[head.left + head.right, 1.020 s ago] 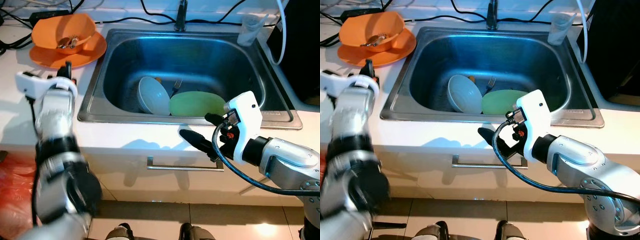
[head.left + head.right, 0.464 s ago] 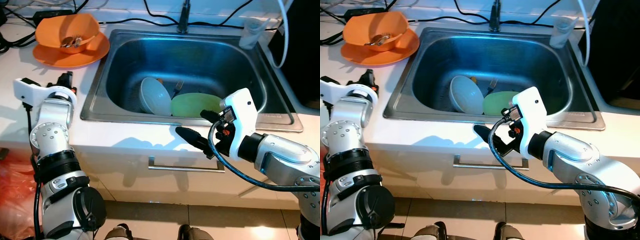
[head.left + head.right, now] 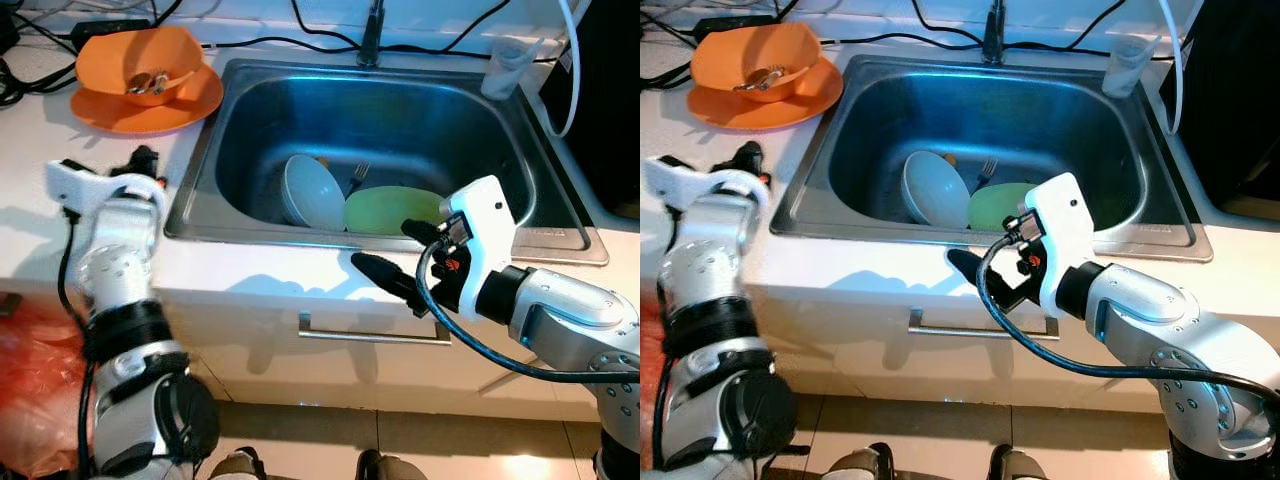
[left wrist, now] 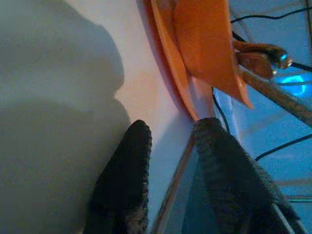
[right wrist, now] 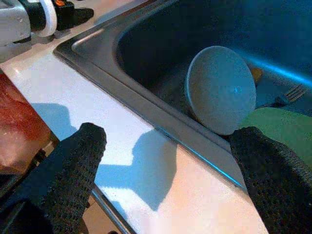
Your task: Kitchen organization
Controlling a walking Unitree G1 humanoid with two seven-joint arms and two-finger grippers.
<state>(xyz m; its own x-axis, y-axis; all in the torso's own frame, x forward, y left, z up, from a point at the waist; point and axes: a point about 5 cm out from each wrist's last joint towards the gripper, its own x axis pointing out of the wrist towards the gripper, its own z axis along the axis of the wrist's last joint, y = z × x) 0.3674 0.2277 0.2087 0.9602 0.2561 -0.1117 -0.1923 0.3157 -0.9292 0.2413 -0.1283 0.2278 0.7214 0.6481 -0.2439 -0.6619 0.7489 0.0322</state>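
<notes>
The right gripper hovers over the front strip of the white tabletop, just before the near rim of the steel sink. Its jaws are spread wide and grasp nothing; in the right wrist view one black finger sits over the tabletop edge and the other nearer the sink, with bare tabletop between them.

The left gripper is raised beside the sink's left rim, near an orange plate. Its jaws stand slightly apart, released, with nothing between them; the wrist view looks along them at the tabletop and the plate's edge.

Inside the sink, a pale blue-grey bowl leans on its side toward the front wall, its inside facing the right wrist camera. Just beside it lies a green plate, and a fork rests behind them on the sink floor.

On the orange plate sits an orange bowl with utensils in it. A clear cup stands at the sink's far right corner, and black cables run along the back of the tabletop.
</notes>
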